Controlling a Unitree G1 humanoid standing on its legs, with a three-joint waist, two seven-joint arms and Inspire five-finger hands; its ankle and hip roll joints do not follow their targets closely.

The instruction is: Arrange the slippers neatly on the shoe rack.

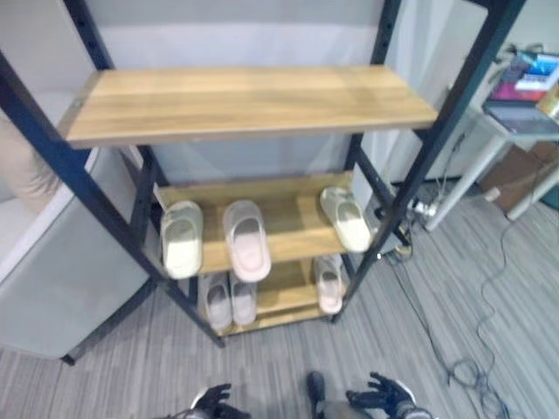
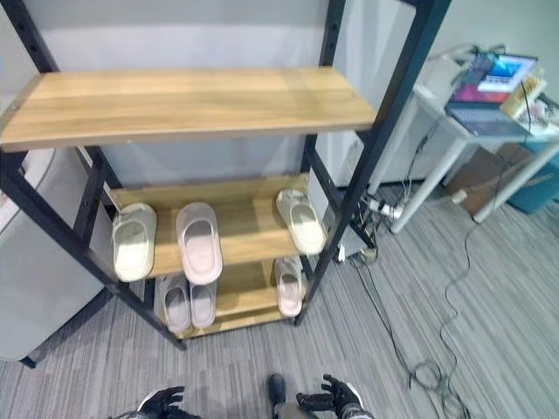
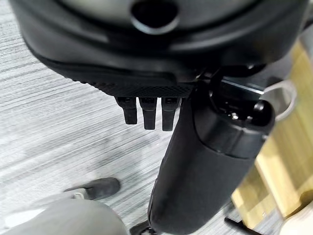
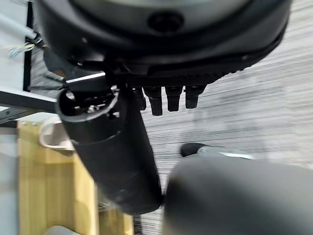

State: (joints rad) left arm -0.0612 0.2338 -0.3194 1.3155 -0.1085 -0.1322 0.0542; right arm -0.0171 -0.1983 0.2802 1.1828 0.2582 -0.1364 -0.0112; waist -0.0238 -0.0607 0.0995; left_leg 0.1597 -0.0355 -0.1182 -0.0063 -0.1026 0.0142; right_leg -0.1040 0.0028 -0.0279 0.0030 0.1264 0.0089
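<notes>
While racked, slippers (hands low)

Dark left hand, dark right hand, ribbed black fingers, glossy rounded black wrist housings

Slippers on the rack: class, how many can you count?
6. Middle shelf: a cream slipper, a pink slipper, a right slipper. Bottom shelf: a pair, one more. Others may be hidden.
</notes>
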